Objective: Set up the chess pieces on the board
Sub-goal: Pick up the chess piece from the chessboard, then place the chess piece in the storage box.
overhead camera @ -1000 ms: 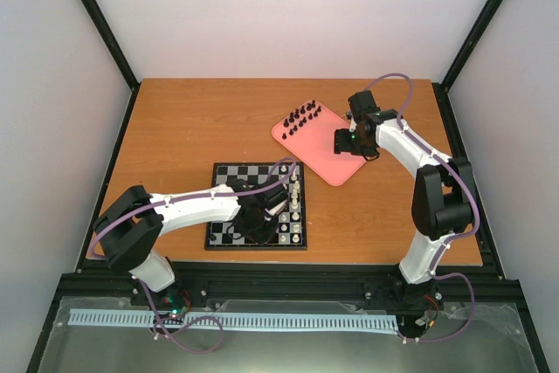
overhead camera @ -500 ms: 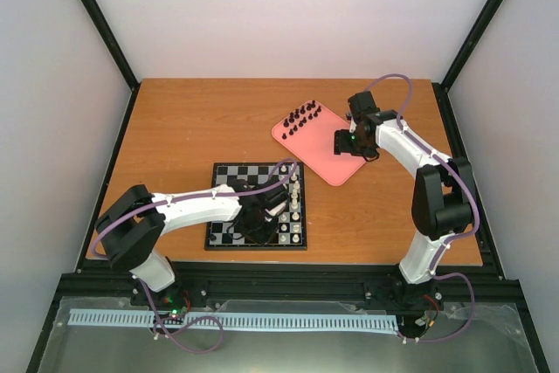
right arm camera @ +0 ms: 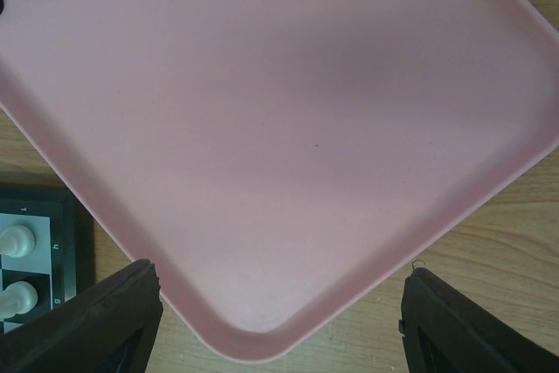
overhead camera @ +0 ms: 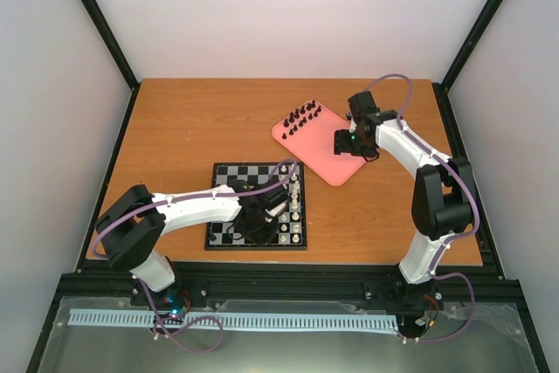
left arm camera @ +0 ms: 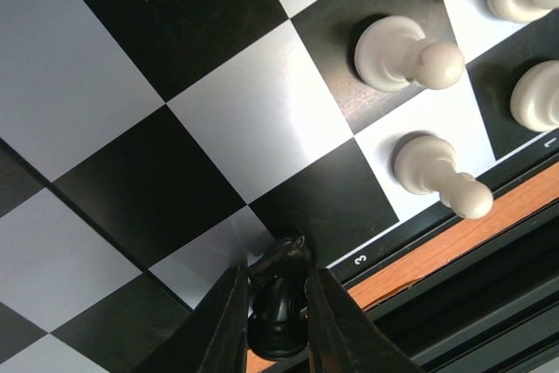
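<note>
The left gripper (left arm camera: 274, 290) is at the bottom middle of the left wrist view. Its two fingers (left arm camera: 229, 321) are pinching a little black chess piece (left arm camera: 279, 294) between them (it looks a bit like a horse head, but it is dark and hard to see). The piece is right by the edge of the board (left arm camera: 131, 58), next to a black square and a tiny number on the dark border. I cannot tell if the piece touches the board or hangs just above it. Some white pieces (left arm camera: 406, 50) stand on squares in the upper right of that view.

In the top view the left gripper (overhead camera: 260, 216) is low over the board (overhead camera: 229, 170), just below the middle of the frame. The white pieces (overhead camera: 297, 207) stand in rows along the right side of the board.

The right gripper (overhead camera: 349, 142) is over the pink tray (overhead camera: 325, 162), in the upper right part of the top view. Its fingers (right arm camera: 87, 321) are spread wide with nothing between them, one in each bottom corner of the right wrist view. The bare tray (right arm camera: 306, 128) fills most of that view. More black pieces (overhead camera: 302, 116) stand in a bunch at the upper left end of the tray. The tray and the board both sit on the brown wooden table (overhead camera: 192, 120)
</note>
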Robot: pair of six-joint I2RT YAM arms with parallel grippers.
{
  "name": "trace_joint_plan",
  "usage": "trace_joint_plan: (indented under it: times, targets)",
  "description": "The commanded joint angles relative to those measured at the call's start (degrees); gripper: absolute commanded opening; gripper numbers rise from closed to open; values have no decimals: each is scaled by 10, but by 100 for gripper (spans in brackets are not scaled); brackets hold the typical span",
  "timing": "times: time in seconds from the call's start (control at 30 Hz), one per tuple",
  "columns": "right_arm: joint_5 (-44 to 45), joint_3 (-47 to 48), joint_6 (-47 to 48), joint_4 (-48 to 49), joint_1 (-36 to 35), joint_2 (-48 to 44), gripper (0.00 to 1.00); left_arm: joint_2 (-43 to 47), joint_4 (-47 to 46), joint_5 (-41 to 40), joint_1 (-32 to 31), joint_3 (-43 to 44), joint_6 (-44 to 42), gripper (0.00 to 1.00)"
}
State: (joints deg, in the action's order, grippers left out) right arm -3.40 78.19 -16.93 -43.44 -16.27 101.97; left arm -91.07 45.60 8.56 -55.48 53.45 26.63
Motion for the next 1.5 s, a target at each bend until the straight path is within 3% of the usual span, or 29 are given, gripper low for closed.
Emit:
trace_joint_plan:
  times: [0.0, 0.2, 0.8, 0.97, 1.23, 1.47]
  targets:
    - [9, -4, 5, 7, -6, -12, 87, -12, -5, -4, -9, -13, 0, 18]
    - [9, 1, 5, 6, -6, -13, 87, -4, 12, -21, -9, -5, 1, 2]
    - [-17, 22, 20, -21, -5, -44, 87, 35, 120, -71, -4, 145, -4, 1]
    - [-38, 22, 7, -19, 20, -59, 87, 31, 107, -31, 43, 191, -19, 1]
    - [-238, 11, -28, 28, 93, -81, 86, -48, 101, 44, 115, 338, -66, 1]
    - [-256, 0, -20, 31, 100, -116, 86, -156, 80, 127, 143, 483, -53, 1]
